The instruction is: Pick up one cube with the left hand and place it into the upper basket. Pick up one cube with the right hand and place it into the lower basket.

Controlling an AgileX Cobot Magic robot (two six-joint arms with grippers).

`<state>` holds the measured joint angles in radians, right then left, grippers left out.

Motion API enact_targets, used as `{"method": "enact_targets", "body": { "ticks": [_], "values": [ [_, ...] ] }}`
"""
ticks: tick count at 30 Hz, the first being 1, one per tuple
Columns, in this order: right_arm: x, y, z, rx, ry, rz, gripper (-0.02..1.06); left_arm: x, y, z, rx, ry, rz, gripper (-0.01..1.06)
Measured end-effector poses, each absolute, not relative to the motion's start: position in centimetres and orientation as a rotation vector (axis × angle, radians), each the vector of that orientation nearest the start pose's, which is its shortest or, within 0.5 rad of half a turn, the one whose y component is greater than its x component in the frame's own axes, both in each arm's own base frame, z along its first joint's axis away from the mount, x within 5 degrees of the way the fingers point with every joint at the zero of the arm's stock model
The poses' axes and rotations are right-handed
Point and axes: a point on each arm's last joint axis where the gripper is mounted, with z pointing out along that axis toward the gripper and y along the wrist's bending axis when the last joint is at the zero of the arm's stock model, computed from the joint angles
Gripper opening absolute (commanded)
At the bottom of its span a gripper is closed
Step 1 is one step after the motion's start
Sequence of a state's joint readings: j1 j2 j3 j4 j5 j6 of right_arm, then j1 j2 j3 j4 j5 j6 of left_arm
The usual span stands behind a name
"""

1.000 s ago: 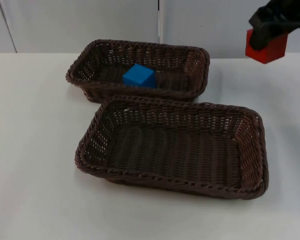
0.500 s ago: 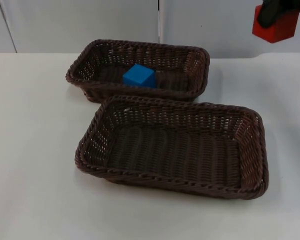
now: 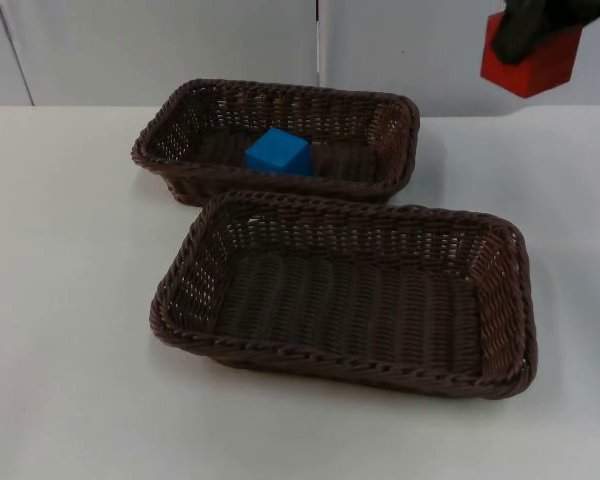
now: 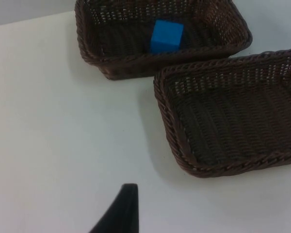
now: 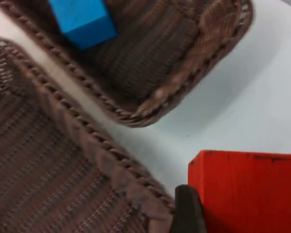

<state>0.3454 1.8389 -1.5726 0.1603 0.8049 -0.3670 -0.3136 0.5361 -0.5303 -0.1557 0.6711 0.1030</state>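
- red cube [image 3: 528, 62] held up in the air by right gripper [image 3: 536, 25], fingers pinching it, well above table [image 3: 70, 300] off the far right corner of upper basket [image 3: 400, 110]
- step in hand, as I judge it: carry red cube over to lower basket [image 3: 510, 300], which has nothing in it
- do it well: keep the pinch firm, clear the lower basket's far rim, get over the middle of the weave, lower before letting go
- blue cube [image 3: 278, 152] already sits in upper basket, so left half looks done
- left gripper [image 4: 117, 213] waits over bare table near side of baskets; one fingertip shows, can't tell spread or closed
- right wrist view gives the red cube [image 5: 247, 191] against its fingertip [image 5: 186, 208] close up, beside the lower basket's rim; top view gives its height above both baskets
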Motion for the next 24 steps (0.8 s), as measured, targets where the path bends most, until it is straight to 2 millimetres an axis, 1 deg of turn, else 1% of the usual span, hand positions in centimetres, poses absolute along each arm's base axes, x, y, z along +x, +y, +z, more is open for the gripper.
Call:
{"method": "enact_targets", "body": {
  "ticks": [4, 5, 9, 10, 11, 15, 16, 20, 21, 24],
  "values": [
    [36.6, 16.4, 28.0, -0.848, 2.398, 0.197, 0.00, 9.3, -3.9, 29.3, 0.373, 2.134, -0.296, 1.05],
    [36.6, 16.4, 28.0, -0.848, 2.398, 0.197, 0.00, 9.3, -3.9, 29.3, 0.373, 2.134, -0.296, 1.05],
    [34.6, 18.5, 26.2, -0.940, 2.394, 0.215, 0.00, 9.3, -3.9, 29.3, 0.373, 2.134, -0.296, 1.05],
    [34.6, 18.5, 26.2, -0.940, 2.394, 0.215, 0.00, 9.3, -3.9, 29.3, 0.373, 2.134, -0.296, 1.05],
    [34.1, 19.0, 25.7, -0.962, 2.391, 0.218, 0.00, 9.3, -3.9, 29.3, 0.373, 2.134, -0.296, 1.05],
    [32.2, 21.4, 24.1, -1.076, 2.342, 0.230, 0.00, 9.3, -3.9, 29.3, 0.373, 2.134, -0.296, 1.05],
    [32.2, 21.4, 24.1, -1.076, 2.342, 0.230, 0.00, 9.3, -3.9, 29.3, 0.373, 2.134, -0.296, 1.05],
    [30.4, 23.5, 23.0, -1.150, 2.291, 0.250, 0.00, 9.3, -3.9, 29.3, 0.373, 2.134, -0.296, 1.05],
    [30.4, 23.5, 23.0, -1.150, 2.291, 0.250, 0.00, 9.3, -3.9, 29.3, 0.373, 2.134, -0.296, 1.05],
    [29.4, 24.5, 22.6, -1.185, 2.262, 0.260, 0.00, 9.3, -3.9, 29.3, 0.373, 2.134, -0.296, 1.05]
  ]
}}
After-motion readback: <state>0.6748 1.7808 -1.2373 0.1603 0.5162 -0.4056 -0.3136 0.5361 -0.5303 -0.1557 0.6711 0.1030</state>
